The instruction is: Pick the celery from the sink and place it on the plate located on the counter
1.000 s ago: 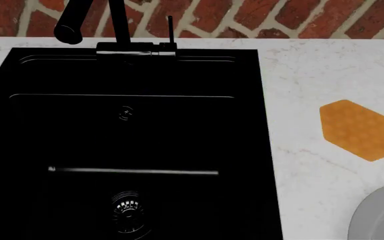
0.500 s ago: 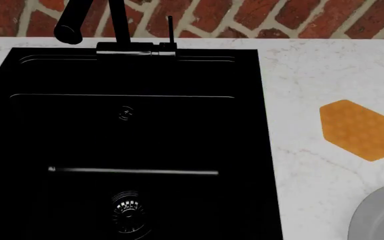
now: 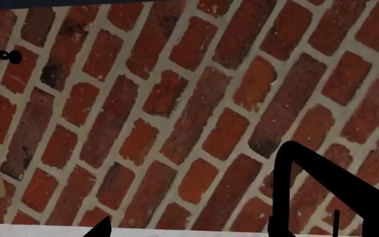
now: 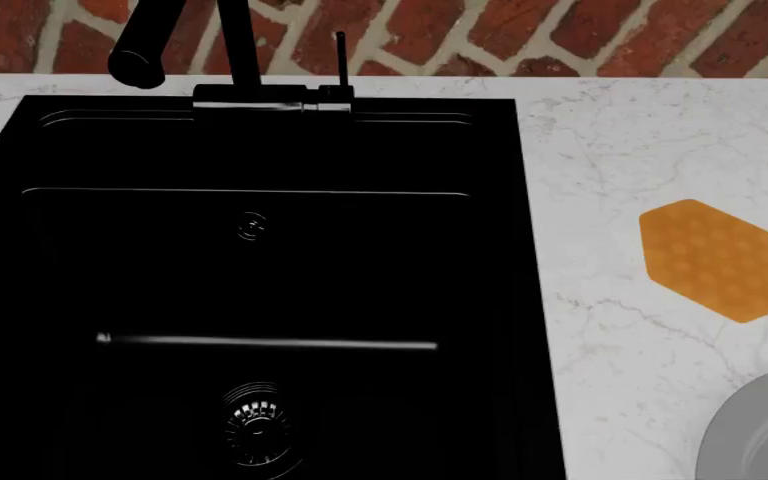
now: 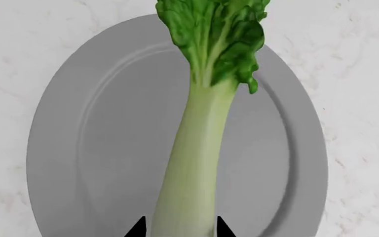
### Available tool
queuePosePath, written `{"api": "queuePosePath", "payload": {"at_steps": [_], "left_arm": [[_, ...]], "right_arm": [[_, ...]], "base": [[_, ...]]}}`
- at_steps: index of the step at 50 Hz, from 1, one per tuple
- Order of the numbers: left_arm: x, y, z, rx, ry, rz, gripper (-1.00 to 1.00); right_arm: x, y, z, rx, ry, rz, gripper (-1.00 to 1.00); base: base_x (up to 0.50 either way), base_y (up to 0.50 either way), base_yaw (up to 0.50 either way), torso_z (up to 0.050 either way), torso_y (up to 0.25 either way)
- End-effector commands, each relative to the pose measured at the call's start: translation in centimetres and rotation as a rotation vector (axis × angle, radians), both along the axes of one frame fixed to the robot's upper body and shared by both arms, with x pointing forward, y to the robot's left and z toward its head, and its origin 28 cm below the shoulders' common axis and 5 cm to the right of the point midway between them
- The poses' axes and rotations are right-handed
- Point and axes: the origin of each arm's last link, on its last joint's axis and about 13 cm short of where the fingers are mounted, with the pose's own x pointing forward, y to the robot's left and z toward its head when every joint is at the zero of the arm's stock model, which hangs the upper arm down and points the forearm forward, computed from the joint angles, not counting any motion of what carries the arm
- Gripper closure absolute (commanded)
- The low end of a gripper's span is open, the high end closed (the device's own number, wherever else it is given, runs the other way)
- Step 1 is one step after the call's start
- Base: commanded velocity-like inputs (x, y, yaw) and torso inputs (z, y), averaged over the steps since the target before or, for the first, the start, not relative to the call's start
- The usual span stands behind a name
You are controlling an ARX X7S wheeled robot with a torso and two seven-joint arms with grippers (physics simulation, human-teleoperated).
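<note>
In the right wrist view the celery (image 5: 199, 148), a pale stalk with ruffled green leaves, hangs over the grey plate (image 5: 77, 148). My right gripper (image 5: 179, 230) is shut on the stalk's lower end, one black fingertip on each side. The plate lies on the white marble counter (image 5: 360, 74). In the head view only the plate's edge (image 4: 764, 430) shows at the bottom right, and the black sink (image 4: 264, 270) has no celery in it. My left gripper (image 3: 188, 229) is open, holds nothing and faces the brick wall. Of my grippers, only part of the left one appears in the head view.
An orange hexagonal pad (image 4: 715, 260) lies on the counter (image 4: 624, 150) between the sink and the plate. The black faucet (image 4: 157, 40) rises behind the sink, in front of the brick wall (image 4: 558, 30). A round metal drain (image 4: 256, 418) sits in the basin floor.
</note>
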Motion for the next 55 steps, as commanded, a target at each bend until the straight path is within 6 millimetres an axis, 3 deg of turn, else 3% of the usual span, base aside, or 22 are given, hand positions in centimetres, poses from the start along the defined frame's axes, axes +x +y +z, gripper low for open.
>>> {"api": "queuePosePath", "payload": {"at_steps": [1,11,18,19,31,49,55], "left_arm": [[-0.1,0.0,-0.3,0.014,0.012,-0.006,-1.00],[0.0,0.0,-0.3,0.014,0.013,-0.007,-1.00],[-0.1,-0.1,-0.3,0.017,0.011,-0.009,-1.00],[-0.1,-0.1,-0.3,0.017,0.011,-0.009,-1.00],[-0.1,-0.1,-0.3,0.016,0.010,-0.009,-1.00],[-0.2,-0.2,-0.1,0.016,0.004,-0.007,-1.00],[-0.1,-0.4,-0.1,0.017,0.004,-0.015,-1.00]], "right_arm": [[0.5,-0.1,-0.9,0.000,-0.047,-0.002,1.00],[0.9,-0.3,-3.1,0.021,-0.028,-0.012,1.00],[0.9,-0.3,-3.1,0.024,-0.026,-0.017,1.00],[0.9,-0.3,-3.0,0.025,-0.028,-0.018,-1.00],[0.8,-0.2,-2.4,0.025,-0.032,-0.016,-1.00],[-2.2,0.2,5.5,-0.021,-0.179,0.016,-1.00],[-2.7,0.9,5.5,-0.039,-0.247,0.069,-1.00]], "base": [[0.01,0.00,0.00,0.000,-0.011],[0.00,0.00,0.00,-0.002,-0.002],[0.00,0.00,0.00,-0.004,-0.003],[0.00,0.01,0.00,0.000,-0.012],[0.00,0.00,0.00,-0.003,-0.004],[0.00,0.00,0.00,-0.003,-0.004],[0.00,0.00,0.00,-0.002,-0.008]]}}
